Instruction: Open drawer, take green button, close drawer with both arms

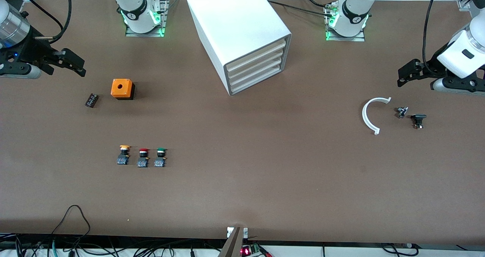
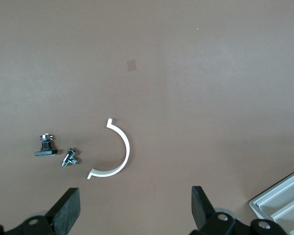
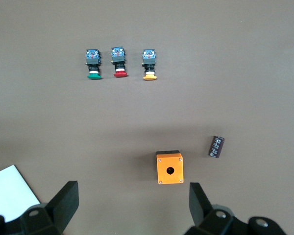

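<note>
In the front view the cabinet [image 1: 242,37] stands between the two bases with all its drawers [image 1: 255,72] flush and shut. The green button [image 1: 160,157] lies on the open table, nearer the camera and toward the right arm's end, in a row with a red button [image 1: 143,158] and a yellow button [image 1: 123,155]. The right gripper [image 1: 72,63] hangs over the table's edge at its own end, near the orange box [image 1: 122,88] and a capacitor [image 1: 91,100]; the left gripper [image 1: 407,75] hangs over its end, above a white arc [image 1: 370,114] and two small parts [image 1: 410,116]. In the left wrist view the left gripper's fingers [image 2: 68,209] stand spread with nothing between them, and a corner of the cabinet shows. In the right wrist view the right gripper's fingers [image 3: 66,200] are likewise spread and bare, with the green button lying apart from them. Shut drawers and a green button out on the table fit a job finished and equally one yet to start, so I would not name a step or a next move from this alone.
</note>
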